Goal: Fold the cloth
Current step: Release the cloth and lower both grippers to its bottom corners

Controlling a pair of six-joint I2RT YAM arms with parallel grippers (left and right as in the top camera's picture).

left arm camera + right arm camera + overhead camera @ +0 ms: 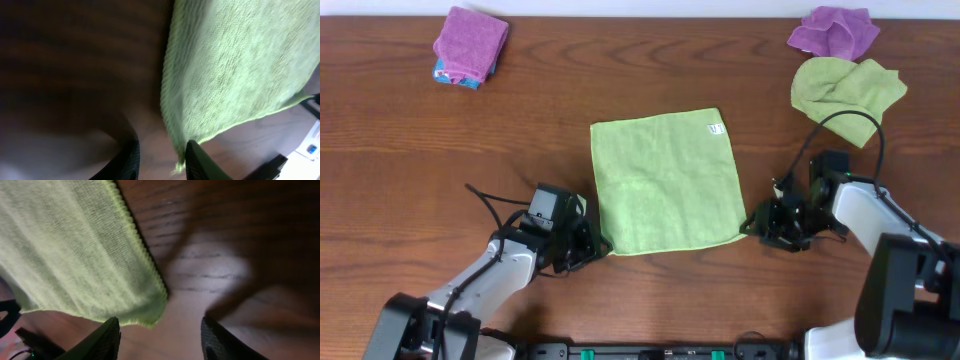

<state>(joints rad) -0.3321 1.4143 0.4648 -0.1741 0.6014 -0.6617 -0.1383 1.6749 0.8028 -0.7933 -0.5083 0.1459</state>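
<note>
1. As seen from overhead, the cloth [665, 180] lies flat and unfolded at the middle of the table [400, 150], a single lime-green layer, roughly square.
2. Its white tag [715, 128] sits at the cloth's 1 o'clock corner.
3. The left gripper [592, 243] is low at the cloth's 7 o'clock corner. In the left wrist view its fingers [197, 160] stand apart with bare wood between them; the cloth's corner reaches just beside one finger. Nothing is clamped.
4. The right gripper [757, 224] is low at the cloth's 5 o'clock corner. In the right wrist view its fingers [107, 340] are spread wide; the cloth's corner lies near one finger, with bare table across the rest of the gap. It holds nothing.
5. A second lime-green cloth [845, 88], crumpled, lies at 2 o'clock from the cloth, well apart from it.
6. A crumpled purple cloth [835, 30] lies just beyond the second lime-green cloth, at the far edge.
7. A folded purple cloth [470, 42] rests on a blue item [455, 78] at 10 o'clock, well apart from the cloth.
</note>
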